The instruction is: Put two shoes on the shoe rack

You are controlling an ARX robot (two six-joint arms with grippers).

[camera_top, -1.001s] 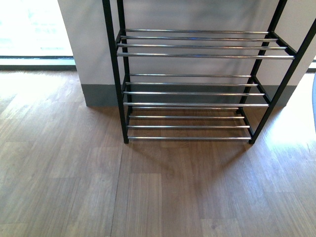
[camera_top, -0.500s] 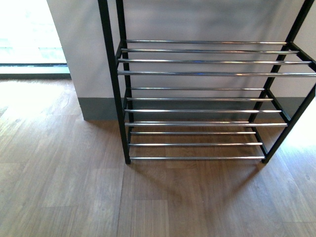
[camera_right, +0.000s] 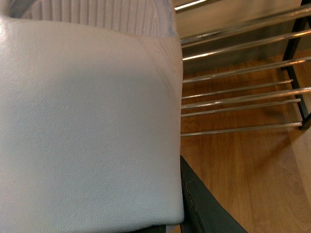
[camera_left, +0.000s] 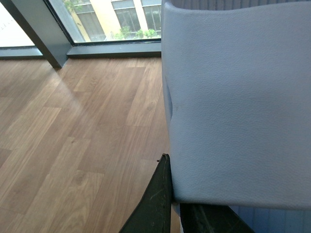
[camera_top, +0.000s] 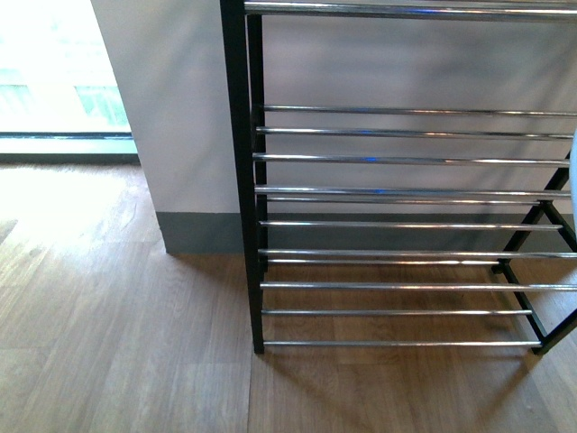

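1. The first shoe [camera_left: 233,107] fills about the right half of the left wrist view. It shows as a white, finely grained surface pressed against one dark finger [camera_left: 154,199]. The left jaws seem closed on it, though the other finger is partly hidden.
2. The second shoe [camera_right: 87,126] sits the same way in the right jaws, beside a dark finger [camera_right: 199,204]. I judge these jaws closed on it too.
3. Such a shoe is probably light. The thick sole looks firm yet springy, and its smooth face may slip. A hold across the sole, near the middle, should keep it from swinging.
4. Only the front view shows the shoe rack [camera_top: 242,180] tier by tier, with no shoe on the bars in sight.
5. The right wrist view shows the rack's bars near, just ahead of the right jaws. The left wrist view shows only wooden floor [camera_left: 73,145] and a window [camera_left: 116,19] beyond the left jaws.
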